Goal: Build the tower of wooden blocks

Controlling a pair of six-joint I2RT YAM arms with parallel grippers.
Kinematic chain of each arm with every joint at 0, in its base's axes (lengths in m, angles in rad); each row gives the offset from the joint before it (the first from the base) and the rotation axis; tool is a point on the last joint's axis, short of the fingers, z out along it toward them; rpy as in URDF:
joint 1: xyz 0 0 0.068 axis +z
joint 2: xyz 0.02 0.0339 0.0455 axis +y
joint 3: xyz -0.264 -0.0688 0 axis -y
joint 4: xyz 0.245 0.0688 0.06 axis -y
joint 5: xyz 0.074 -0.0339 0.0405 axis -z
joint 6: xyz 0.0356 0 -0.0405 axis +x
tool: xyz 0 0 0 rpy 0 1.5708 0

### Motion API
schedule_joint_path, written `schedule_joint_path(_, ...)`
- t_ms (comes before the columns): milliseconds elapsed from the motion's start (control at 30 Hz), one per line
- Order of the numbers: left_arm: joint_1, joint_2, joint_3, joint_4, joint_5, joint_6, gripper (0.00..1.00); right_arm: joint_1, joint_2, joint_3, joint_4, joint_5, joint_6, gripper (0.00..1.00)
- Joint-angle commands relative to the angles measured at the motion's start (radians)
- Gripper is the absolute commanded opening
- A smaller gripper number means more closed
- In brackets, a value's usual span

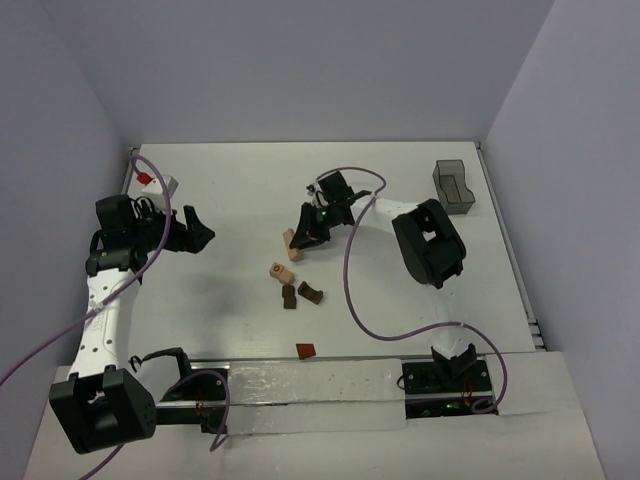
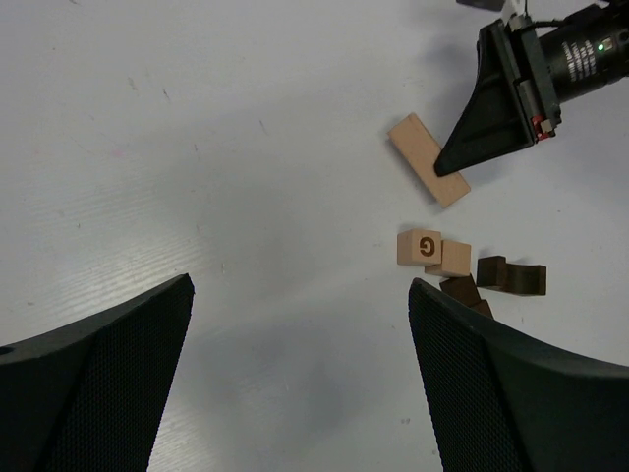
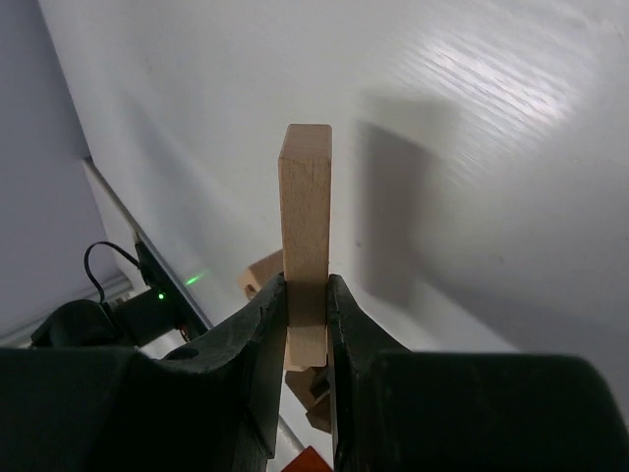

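No wood block tower stands; the blocks lie loose at the table's middle. My right gripper [image 1: 299, 238] [image 3: 306, 287] is shut on one end of a long light tan block [image 1: 290, 246] [image 3: 306, 211] [image 2: 428, 157], whose other end sticks out past the fingertips. Just in front lies a cluster: a tan lettered cube [image 1: 277, 270] [image 2: 419, 246], a second tan block [image 2: 453, 259] and dark brown blocks [image 1: 289, 296] [image 2: 509, 275]. A reddish-brown block [image 1: 305, 350] lies alone nearer the bases. My left gripper [image 1: 203, 236] [image 2: 300, 285] hangs open over bare table left of the cluster, holding nothing.
A grey translucent bin [image 1: 455, 186] stands at the back right. The small red and white thing at the back left is part of my left arm's wrist. Purple cables [image 1: 350, 270] loop over the table by each arm. Walls close the table at the back and on both sides.
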Motion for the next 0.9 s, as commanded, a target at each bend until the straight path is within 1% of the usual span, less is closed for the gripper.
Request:
schedule_joint_path(0, 0.008, -0.003, 0.038, 0.006, -0.004, 0.021, 0.96, -0.009, 0.027, -0.046, 0.157, -0.029, 0.153, 0.0)
schedule_joint_path(33, 0.008, -0.002, 0.037, 0.006, -0.005, 0.021, 0.96, -0.015, 0.038, -0.045, 0.18, -0.042, 0.168, 0.0)
schedule_joint_path(100, 0.008, 0.009, 0.041, 0.007, -0.007, 0.021, 0.96, -0.026, 0.074, 0.014, 0.191, -0.053, 0.188, 0.0)
schedule_joint_path(167, 0.009, 0.013, 0.046, 0.006, -0.011, 0.023, 0.96, -0.032, 0.077, 0.04, 0.188, -0.008, 0.182, 0.0)
schedule_joint_path(233, 0.008, 0.018, 0.048, 0.01, -0.01, 0.023, 0.96, -0.039, 0.089, 0.068, 0.173, 0.026, 0.179, 0.0)
schedule_joint_path(400, 0.008, 0.031, 0.052, 0.013, -0.01, 0.026, 0.96, -0.06, 0.144, 0.127, 0.098, 0.045, 0.143, 0.0)
schedule_joint_path(567, 0.01, 0.027, 0.03, 0.033, -0.01, 0.017, 0.96, -0.092, 0.16, 0.081, 0.093, 0.041, 0.153, 0.09)
schedule_joint_path(667, 0.008, 0.037, 0.033, 0.03, -0.007, 0.019, 0.96, -0.099, 0.164, 0.068, 0.083, 0.038, 0.148, 0.12)
schedule_joint_path(800, 0.008, 0.042, 0.041, 0.033, -0.004, 0.014, 0.96, -0.101, 0.172, 0.096, 0.037, 0.044, 0.132, 0.17)
schedule_joint_path(833, 0.008, 0.044, 0.042, 0.033, -0.004, 0.014, 0.96, -0.101, 0.176, 0.108, 0.019, 0.05, 0.123, 0.19)
schedule_joint_path(867, 0.009, 0.044, 0.043, 0.031, -0.004, 0.014, 0.96, -0.101, 0.178, 0.119, -0.004, 0.058, 0.116, 0.28)
